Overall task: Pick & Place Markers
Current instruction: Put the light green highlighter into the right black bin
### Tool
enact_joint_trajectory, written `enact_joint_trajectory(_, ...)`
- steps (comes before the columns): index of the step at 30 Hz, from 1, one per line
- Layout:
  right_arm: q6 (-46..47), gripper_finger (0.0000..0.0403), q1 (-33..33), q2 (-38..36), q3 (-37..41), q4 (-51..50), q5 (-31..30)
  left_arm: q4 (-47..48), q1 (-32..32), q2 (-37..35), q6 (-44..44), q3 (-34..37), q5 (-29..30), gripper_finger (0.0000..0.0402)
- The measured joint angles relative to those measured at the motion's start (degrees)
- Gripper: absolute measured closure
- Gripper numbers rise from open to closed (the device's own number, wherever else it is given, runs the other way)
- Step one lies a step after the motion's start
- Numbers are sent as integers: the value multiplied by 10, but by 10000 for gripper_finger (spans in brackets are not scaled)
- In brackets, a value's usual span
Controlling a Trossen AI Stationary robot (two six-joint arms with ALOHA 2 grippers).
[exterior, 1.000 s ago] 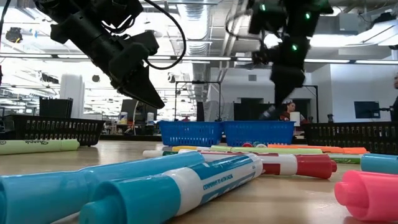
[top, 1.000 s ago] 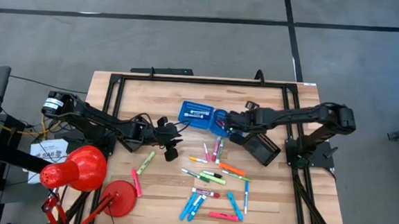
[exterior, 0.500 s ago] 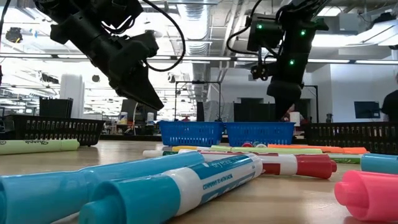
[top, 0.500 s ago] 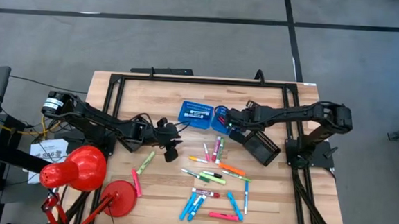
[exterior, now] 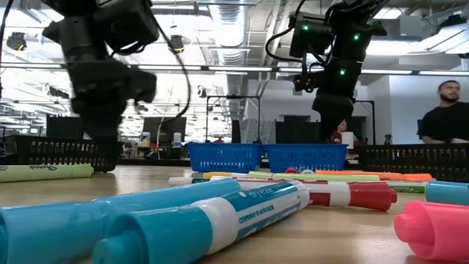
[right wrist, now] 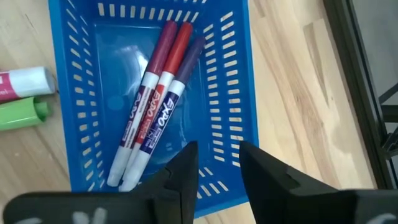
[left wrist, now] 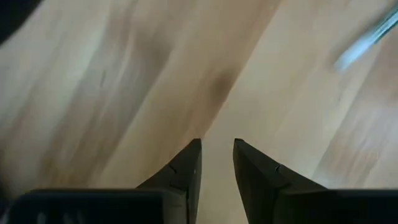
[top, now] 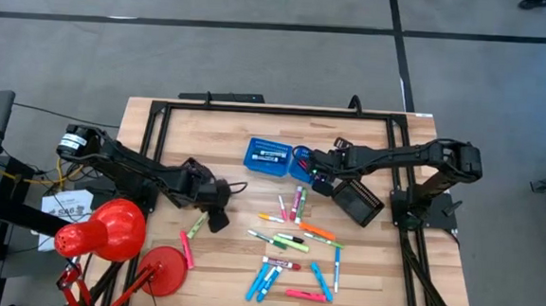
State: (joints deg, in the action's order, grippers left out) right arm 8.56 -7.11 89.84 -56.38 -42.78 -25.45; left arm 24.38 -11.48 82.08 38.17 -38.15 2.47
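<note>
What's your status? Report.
Right gripper open, empty, over basket holding three markers. Left gripper open, empty, over bare table. Loose markers remain. Nothing in the way.

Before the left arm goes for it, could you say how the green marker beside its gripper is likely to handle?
The green marker looks like a straight round barrel lying flat on the table, so a sideways nudge would probably roll it. It seems rigid and small, likely light. The left gripper stands open above bare wood, holding nothing.

floor [top: 260, 48]: grey w/ dark seams | ceiling [exterior: 234, 44]: ducts, strip lights | person [exterior: 444, 114] far bkgd
</note>
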Motion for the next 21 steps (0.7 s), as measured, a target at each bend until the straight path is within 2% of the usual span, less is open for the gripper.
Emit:
enact_joint_trajectory(3,-2,295,0,0,0,0,0,67,-5,0,13,-14,-19,313)
enact_joint_trajectory(13,-30,294,0,0,0,0,0,132,-6,0,14,-43,-30,311)
enact_joint_trajectory(21,-28,294,0,0,0,0,1,169,-17,5,33,-42,-49,259)
